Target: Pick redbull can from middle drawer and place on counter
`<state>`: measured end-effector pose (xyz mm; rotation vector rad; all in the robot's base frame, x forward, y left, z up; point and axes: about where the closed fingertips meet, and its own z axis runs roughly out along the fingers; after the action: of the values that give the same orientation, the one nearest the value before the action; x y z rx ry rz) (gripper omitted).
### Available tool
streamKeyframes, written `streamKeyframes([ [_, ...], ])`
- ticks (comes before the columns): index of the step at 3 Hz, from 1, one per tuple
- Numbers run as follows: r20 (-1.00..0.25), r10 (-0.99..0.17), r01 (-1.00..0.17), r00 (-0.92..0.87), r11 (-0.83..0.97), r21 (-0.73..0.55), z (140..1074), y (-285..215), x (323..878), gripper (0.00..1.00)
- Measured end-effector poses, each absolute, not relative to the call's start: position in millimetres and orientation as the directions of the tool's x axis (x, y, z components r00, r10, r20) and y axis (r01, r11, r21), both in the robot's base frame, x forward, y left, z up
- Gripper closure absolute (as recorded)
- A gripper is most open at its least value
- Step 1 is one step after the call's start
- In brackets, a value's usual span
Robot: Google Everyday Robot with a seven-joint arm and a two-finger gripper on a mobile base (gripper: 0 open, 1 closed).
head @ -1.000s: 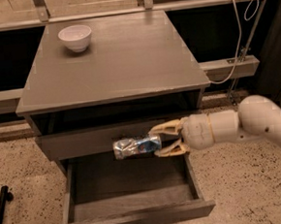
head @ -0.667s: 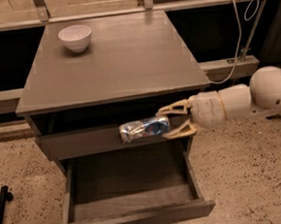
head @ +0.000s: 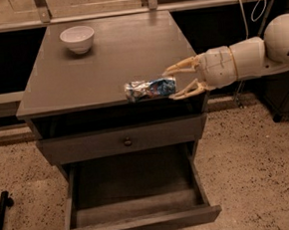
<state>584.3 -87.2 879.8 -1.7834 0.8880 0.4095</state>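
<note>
Arm enters from the right, forearm near level. Gripper (head: 171, 84) sits at the front right part of the counter (head: 115, 54), its fingers (head: 181, 65) closed around the right end of the redbull can (head: 150, 89). The can lies horizontal, long axis left-right, silver end to the left, over the counter's front edge; contact with the top can't be told. White bowl (head: 77, 38) at back left. Middle drawer (head: 134, 177) is pulled open below the knobbed drawer front (head: 127, 142). Speckled floor (head: 247, 149).
</note>
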Motion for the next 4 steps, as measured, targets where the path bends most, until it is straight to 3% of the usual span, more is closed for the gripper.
streamKeyframes([
  [1,-0.753,-0.442,-0.869,0.487,-0.159,-0.469,868.2,-86.2,641.8,1.0],
  [3,-0.78,-0.409,-0.878,0.473,-0.145,-0.457,867.7,-69.4,658.9,1.0],
  [4,-0.84,-0.387,-0.922,0.38,-0.086,-0.378,866.5,-35.7,690.2,1.0],
])
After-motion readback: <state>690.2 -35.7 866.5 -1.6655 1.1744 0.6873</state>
